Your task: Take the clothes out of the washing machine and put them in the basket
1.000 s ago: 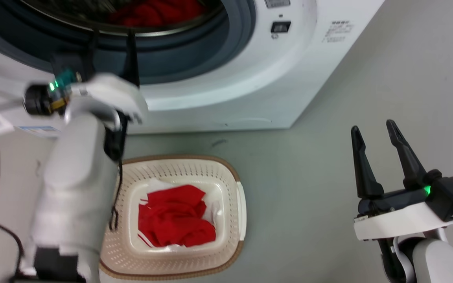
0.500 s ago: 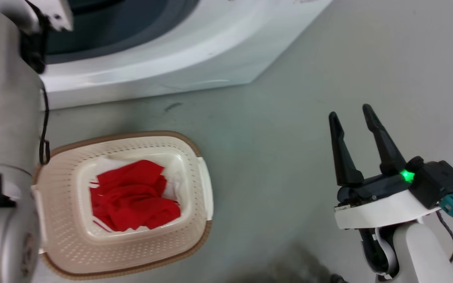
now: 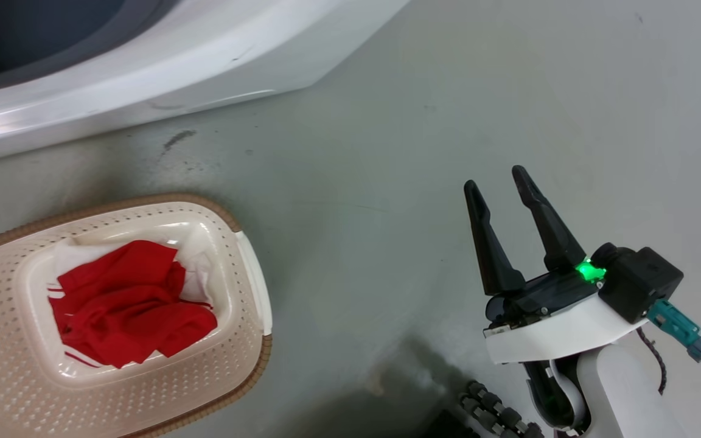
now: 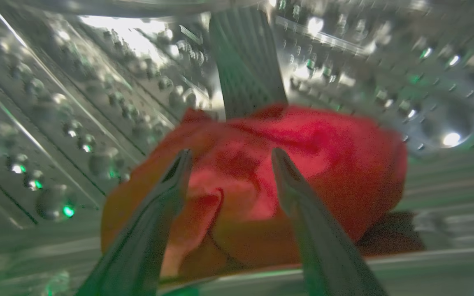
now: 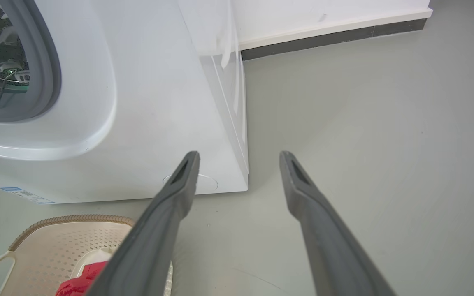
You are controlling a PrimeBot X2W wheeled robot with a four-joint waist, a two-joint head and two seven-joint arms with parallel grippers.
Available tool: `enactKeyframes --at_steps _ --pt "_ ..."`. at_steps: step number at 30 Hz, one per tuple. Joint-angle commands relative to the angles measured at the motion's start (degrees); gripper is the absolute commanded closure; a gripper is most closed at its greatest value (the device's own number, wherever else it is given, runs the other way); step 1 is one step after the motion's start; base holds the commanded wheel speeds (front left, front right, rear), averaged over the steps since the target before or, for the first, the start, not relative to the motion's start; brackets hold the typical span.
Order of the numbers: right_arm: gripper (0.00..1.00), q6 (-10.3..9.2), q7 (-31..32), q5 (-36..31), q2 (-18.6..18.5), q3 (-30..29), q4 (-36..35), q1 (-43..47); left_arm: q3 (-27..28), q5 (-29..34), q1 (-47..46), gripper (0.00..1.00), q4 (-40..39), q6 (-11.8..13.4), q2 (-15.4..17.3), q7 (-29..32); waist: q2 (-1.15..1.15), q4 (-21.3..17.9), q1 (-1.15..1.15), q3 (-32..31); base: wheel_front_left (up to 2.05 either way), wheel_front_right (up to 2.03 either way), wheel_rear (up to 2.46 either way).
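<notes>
Red, bunched and soft, a garment [image 4: 303, 172] lies at the bottom of the perforated steel drum [image 4: 56, 123] of the washing machine [image 5: 159, 102], slumped against a ribbed paddle [image 4: 245, 61], which is likely where loose cloth settles in a curved drum. The left gripper [image 4: 231, 151] is inside the drum, pointed straight at the heap, its two fingers spread wide with the crest of the fabric showing between them. Nothing is pinched, and the blur leaves it unclear whether the tips touch the cloth. That spread suits a soft lump: I judge the reach for the grasp is in hand, with the close to come. The basket [image 3: 235, 365] sits on the grey floor [image 3: 387, 152] just in front of the machine, near enough for a short carry, and holds red clothes [image 3: 125, 304] over a pale piece [image 3: 201, 267]. The right gripper [image 3: 493, 176] hangs over bare floor, well apart from basket and machine, fingers parted and empty, seemingly parked out of the way
</notes>
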Motion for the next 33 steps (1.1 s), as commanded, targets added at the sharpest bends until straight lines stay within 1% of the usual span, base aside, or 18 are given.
enactKeyframes --at_steps 1,5,10,11,12,17,20,27,33 --pt "0.0 -0.02 -0.33 0.29 0.14 0.24 -0.3 -0.08 -0.3 0.26 -0.55 0.0 0.47 -0.22 0.34 1.08 0.0 -0.8 -0.01 0.75 0.0 0.0 0.0" --pt "0.0 -0.03 -0.34 0.81 0.14 1.04 -0.65 0.57 -0.5 -0.2 -0.77 0.0 1.93 -0.33 1.6 6.97 0.0 -1.49 -0.01 0.92 0.0 0.0 0.0" --pt "0.0 -0.02 -0.28 0.95 0.14 1.57 -1.21 0.99 -1.45 0.11 -0.66 0.0 2.93 0.11 2.1 13.05 0.0 -1.97 -0.01 1.27 0.0 0.0 0.0" --pt "0.0 -0.02 -0.28 1.0 0.13 1.63 -1.25 1.03 -1.48 -0.01 -0.71 0.42 2.97 0.3 2.08 13.58 0.0 -2.02 -0.01 1.29 0.0 0.0 0.0" --pt "0.0 -0.02 -0.28 1.05 0.13 1.7 -1.31 1.12 -1.57 -0.1 -0.81 1.0 2.91 0.34 2.04 13.93 0.0 -2.06 -0.01 1.26 0.0 0.0 0.0" --pt "0.0 -0.02 -0.28 1.41 0.13 2.13 -1.29 1.37 -2.52 0.6 -1.48 1.0 0.16 2.03 2.47 11.02 0.0 -2.14 -0.01 1.11 0.0 0.0 0.0" --pt "0.0 -0.02 -0.28 1.52 0.13 2.11 -1.12 1.16 -2.57 0.36 -0.51 1.0 -1.48 3.1 2.51 7.68 0.0 -2.01 -0.01 0.53 0.0 0.0 0.0" --pt "0.0 -0.02 -0.27 0.92 0.13 1.02 -0.79 0.22 -2.03 -0.85 3.33 1.0 -5.71 4.86 1.6 -3.69 0.0 -0.59 -0.01 -1.69 0.0 0.0 0.0" --pt "0.0 -0.02 -0.26 0.02 0.1 -0.28 -0.04 0.65 -1.67 -2.31 8.95 1.0 -7.55 5.26 -0.41 -14.9 0.0 1.67 -0.01 -6.39 0.0 0.0 0.0"
